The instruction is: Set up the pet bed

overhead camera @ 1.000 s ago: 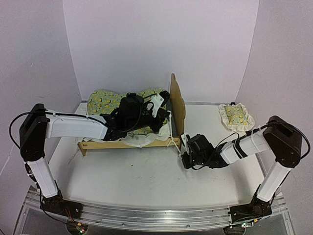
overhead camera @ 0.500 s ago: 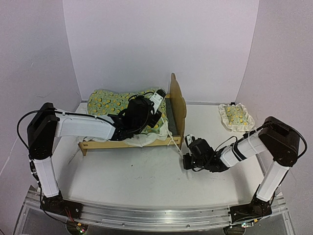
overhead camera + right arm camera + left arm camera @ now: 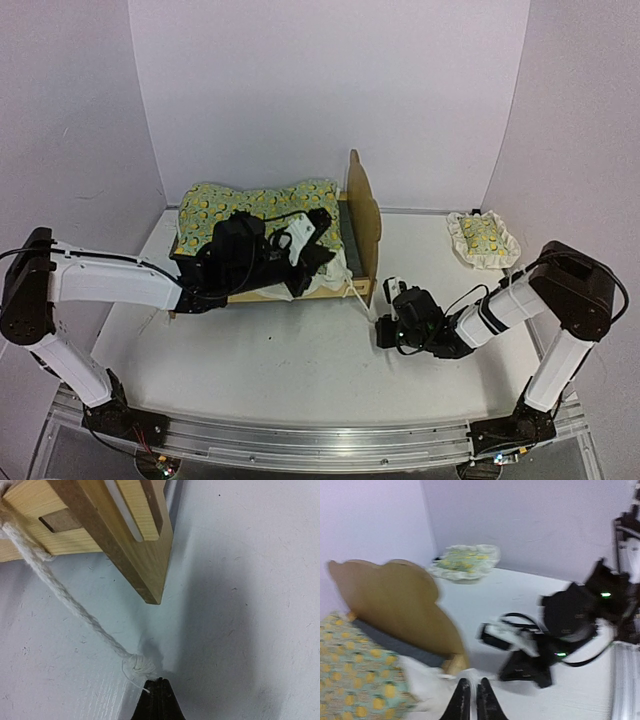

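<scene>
The pet bed (image 3: 362,212), light plywood with a tall curved headboard (image 3: 395,600), stands mid-table. A lemon-print blanket (image 3: 258,204) covers most of its dark grey mattress pad (image 3: 345,236). My left gripper (image 3: 328,258) sits at the bed's near right side, shut (image 3: 470,681) with the blanket's white edge (image 3: 427,682) bunched at its tips. My right gripper (image 3: 384,322) lies low on the table just right of the bed's near corner. It is shut (image 3: 159,681), its tips touching the knot of a white rope (image 3: 65,600) tied to the bed frame (image 3: 145,555).
The small matching ruffled pillow (image 3: 483,238) lies at the back right, near the walls. Purple walls close in the back and both sides. The right arm's body (image 3: 570,620) reaches in over the table to the right of my left gripper.
My left arm has drawn back toward the near left, its gripper now at the bed's near right side, leaving the blanket uncovered and spread. The right gripper stayed beside the bed.
</scene>
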`<action>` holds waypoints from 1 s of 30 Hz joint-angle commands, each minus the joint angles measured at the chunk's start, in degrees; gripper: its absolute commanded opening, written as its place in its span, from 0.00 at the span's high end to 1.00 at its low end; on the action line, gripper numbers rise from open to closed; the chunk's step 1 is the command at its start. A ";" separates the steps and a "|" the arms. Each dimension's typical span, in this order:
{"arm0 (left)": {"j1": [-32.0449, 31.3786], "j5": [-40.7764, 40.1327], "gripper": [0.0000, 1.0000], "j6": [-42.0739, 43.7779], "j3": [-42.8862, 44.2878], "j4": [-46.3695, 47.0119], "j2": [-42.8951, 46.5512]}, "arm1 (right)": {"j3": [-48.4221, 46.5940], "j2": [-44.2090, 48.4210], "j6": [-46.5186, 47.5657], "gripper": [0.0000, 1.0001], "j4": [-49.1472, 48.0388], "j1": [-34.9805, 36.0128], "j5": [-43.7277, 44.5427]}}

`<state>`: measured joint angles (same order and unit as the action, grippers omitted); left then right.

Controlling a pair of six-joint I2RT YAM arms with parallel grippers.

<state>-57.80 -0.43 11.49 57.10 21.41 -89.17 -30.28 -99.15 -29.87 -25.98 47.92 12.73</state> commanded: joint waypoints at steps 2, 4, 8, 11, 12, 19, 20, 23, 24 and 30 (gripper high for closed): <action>-3.85 22.00 0.86 -19.29 -5.10 4.44 -5.40 | 2.83 4.38 -0.52 1.00 1.55 -0.28 -1.32; -4.87 21.82 0.74 -21.59 -7.62 3.80 -6.18 | 3.25 7.20 -0.71 0.86 3.96 -0.27 -0.59; -3.60 12.15 0.02 -18.84 -13.92 1.74 5.72 | 1.29 16.77 3.95 0.35 15.99 -0.27 2.94; 2.92 0.61 0.01 -19.74 -12.89 -4.68 14.67 | -1.85 23.27 12.03 0.15 20.65 -0.36 2.15; 5.68 -2.58 0.01 -20.80 -11.33 -7.61 16.56 | -3.62 24.74 14.38 0.11 21.68 -0.33 1.44; 24.04 -20.57 0.02 -34.36 1.05 -32.47 19.81 | -25.87 16.86 17.30 0.02 27.88 -0.38 10.03; 27.67 -18.63 0.03 -36.39 1.37 -33.95 19.53 | -28.95 14.88 16.85 0.02 29.17 -0.57 13.33; 37.17 -18.14 0.02 -41.01 0.94 -36.31 19.58 | -36.92 9.66 17.23 0.02 32.03 -1.00 19.45; 39.66 -18.45 0.01 -42.73 0.45 -36.75 19.72 | -38.56 8.52 17.54 0.02 32.46 -1.40 20.42; 46.44 -11.10 0.01 -43.83 -0.99 -35.48 15.75 | -44.72 4.57 20.49 0.24 33.35 -6.28 13.82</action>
<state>-12.60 -16.47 -30.04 56.01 -13.02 -70.67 -70.48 -92.99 -11.88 5.30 44.88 27.90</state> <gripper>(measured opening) 0.994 0.853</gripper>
